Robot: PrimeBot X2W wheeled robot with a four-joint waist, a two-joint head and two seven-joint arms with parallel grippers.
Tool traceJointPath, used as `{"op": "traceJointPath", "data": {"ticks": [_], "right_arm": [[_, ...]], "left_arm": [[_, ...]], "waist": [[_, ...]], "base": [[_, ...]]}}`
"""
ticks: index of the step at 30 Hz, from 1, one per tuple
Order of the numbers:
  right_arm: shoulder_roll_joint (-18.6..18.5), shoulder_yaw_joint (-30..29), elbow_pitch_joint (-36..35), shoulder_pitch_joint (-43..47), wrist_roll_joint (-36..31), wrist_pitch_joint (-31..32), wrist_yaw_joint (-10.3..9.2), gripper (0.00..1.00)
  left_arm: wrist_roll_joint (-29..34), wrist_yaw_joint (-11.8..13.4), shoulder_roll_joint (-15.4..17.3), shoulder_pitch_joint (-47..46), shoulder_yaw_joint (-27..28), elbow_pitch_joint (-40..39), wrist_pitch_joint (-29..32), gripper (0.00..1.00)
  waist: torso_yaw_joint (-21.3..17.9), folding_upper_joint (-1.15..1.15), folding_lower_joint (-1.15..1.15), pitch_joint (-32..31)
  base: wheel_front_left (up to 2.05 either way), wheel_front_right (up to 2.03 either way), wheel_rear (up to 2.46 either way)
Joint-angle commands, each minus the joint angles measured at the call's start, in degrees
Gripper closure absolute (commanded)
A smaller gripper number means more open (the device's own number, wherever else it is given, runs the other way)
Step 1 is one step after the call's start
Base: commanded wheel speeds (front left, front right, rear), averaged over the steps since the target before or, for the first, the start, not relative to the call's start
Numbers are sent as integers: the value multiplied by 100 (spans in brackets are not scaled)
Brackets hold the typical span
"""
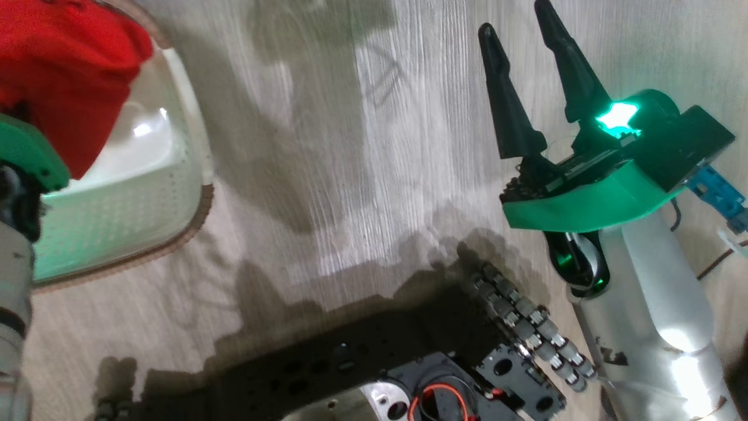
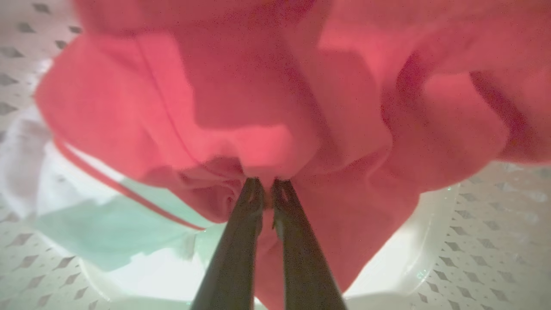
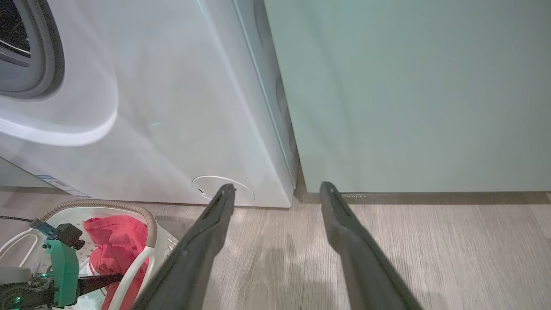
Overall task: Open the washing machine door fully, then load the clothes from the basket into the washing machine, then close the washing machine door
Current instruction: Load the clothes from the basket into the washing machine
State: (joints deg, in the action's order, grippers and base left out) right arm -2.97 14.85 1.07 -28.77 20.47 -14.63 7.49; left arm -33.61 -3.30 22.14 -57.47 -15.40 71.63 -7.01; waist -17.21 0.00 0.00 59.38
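A: Left gripper (image 2: pixel 267 184): the two dark fingers are nearly together, pinched on a bunched fold of the red garment (image 2: pixel 241 86). Cloth spreads out from the tips on all sides.
B: Where does the garment sit?
A: In the laundry basket (image 2: pixel 495 241), over its floor. A white-trimmed part trails toward one perforated wall. Whether it hangs clear of the floor cannot be told.
B: Handling?
A: Judged soft, light and limp. It has no stiffness and will drape and swing under the pinch. A thick gathered fold is the place to hold. A single edge or the trim could slide out.
B: Risk?
A: Trailing cloth may catch the braided rim (image 3: pixel 107 202) on the way out.
B: Right gripper (image 3: pixel 277 189)?
A: Jaws wide, holding nothing, low over the wood floor (image 3: pixel 430 241). It points at the seam between the washing machine (image 3: pixel 172 107) and the pale green cabinet (image 3: pixel 409 86). The grey drum gasket (image 3: pixel 47 56) shows uncovered at that view's upper left corner.
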Motion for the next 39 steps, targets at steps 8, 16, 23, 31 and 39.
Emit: {"op": "traceJointPath", "data": {"ticks": [8, 16, 23, 31, 39], "right_arm": [[10, -277, 121, 472, -372, -35, 0, 0], [10, -566, 228, 756, -571, 103, 0, 0], [10, -862, 209, 1013, -690, 301, 0, 0], [10, -1071, 195, 1253, -733, 463, 0, 0], [10, -1168, 195, 1511, -778, 630, 0, 0]], "left_arm": [[107, 106, -165, 647, -13, -355, -728, 100], [338, 425, -303, 1231, 104, -1605, -795, 100], [674, 804, -392, 2224, 363, -3500, -797, 100], [927, 1122, -356, 3052, 438, -5254, -798, 100], [1141, 1371, -242, 3674, 289, -6579, -671, 100]], "waist": [[576, 0, 0, -1091], [871, 0, 0, -1888], [1072, 0, 0, -2566], [1212, 0, 0, -3285], [1291, 0, 0, -3955]], "base": [[0, 0, 0], [0, 0, 0], [0, 0, 0], [0, 0, 0], [0, 0, 0]]}}
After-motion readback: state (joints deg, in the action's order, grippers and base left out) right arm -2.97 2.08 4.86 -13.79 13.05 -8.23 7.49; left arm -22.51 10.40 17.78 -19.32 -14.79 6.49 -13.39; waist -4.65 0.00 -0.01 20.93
